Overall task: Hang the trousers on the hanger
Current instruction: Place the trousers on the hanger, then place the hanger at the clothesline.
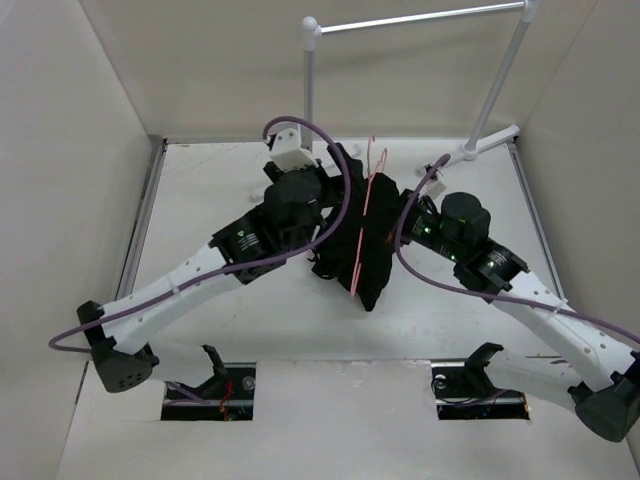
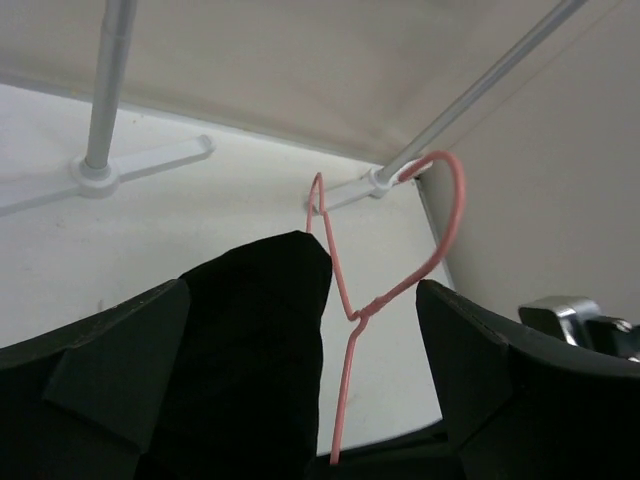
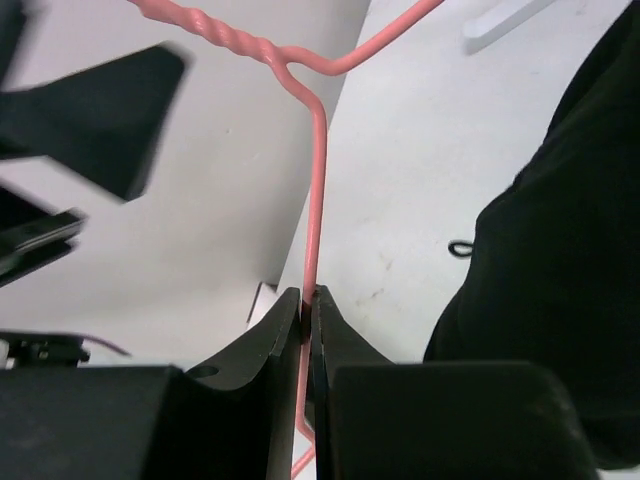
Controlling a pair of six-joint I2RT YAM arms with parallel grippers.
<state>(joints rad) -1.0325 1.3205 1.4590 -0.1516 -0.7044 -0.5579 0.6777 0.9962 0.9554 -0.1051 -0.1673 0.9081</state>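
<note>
In the overhead view the left arm (image 1: 200, 265) reaches from the lower left toward the centre. Its wrist view shows the left gripper (image 2: 300, 300) with jaws spread wide and gripping nothing, one finger (image 2: 110, 370) at the left edge and the other at the right. Between them rise a fold of the trousers (image 2: 255, 360) and the hanger (image 2: 345, 300), its hook toward the upper right. From above, the trousers hang as a dark bundle in the air above mid-table, with the hanger's pink wire running top to bottom across them; whether the cloth is actually draped over the wire is hard to tell. To the right, the right gripper (image 3: 308, 310) is pinched tight on the hanger's wire, the trousers just beside it. The rack (image 1: 500, 80) stands in the upper right.
</note>
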